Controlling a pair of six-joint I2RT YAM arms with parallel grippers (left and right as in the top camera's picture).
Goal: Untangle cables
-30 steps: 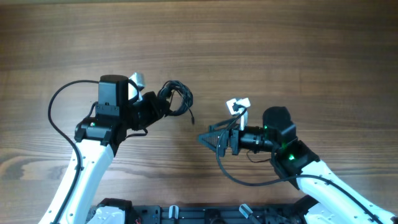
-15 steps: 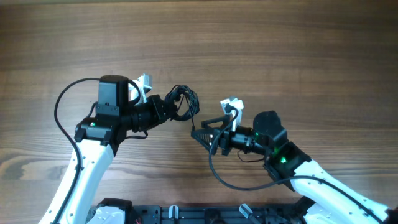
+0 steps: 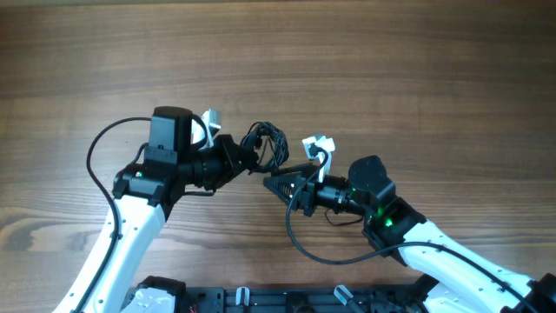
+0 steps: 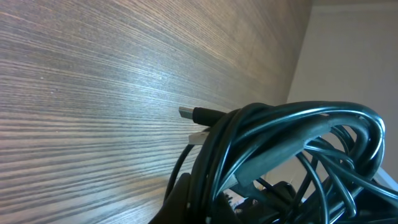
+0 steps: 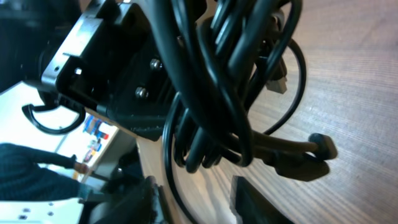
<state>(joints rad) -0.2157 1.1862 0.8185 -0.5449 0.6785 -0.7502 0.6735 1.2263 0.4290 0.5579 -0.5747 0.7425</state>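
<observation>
The cables (image 3: 268, 139) are a small knotted coil of thin dark wires lifted well above the wooden table. My left gripper (image 3: 246, 156) is shut on the coil's left side. In the left wrist view the bundle (image 4: 273, 143) fills the lower right around the gripper (image 4: 230, 196), and a small plug end (image 4: 196, 114) pokes out left. My right gripper (image 3: 271, 184) points left, just below and right of the coil. The right wrist view shows the coil (image 5: 211, 81) hanging over the gripper (image 5: 194, 183). Its jaws stand apart with one thin strand (image 5: 169, 168) looping down between them, near the left finger.
The wooden table (image 3: 391, 69) spreads all round. A thick black arm cable (image 3: 97, 148) loops left of the left arm, and another (image 3: 300, 242) hangs under the right wrist. The robot's black base (image 3: 261, 300) lies along the near edge.
The left gripper carried the coil to the right. The right gripper moved left and up to meet it, and its jaws narrowed from wide open.
</observation>
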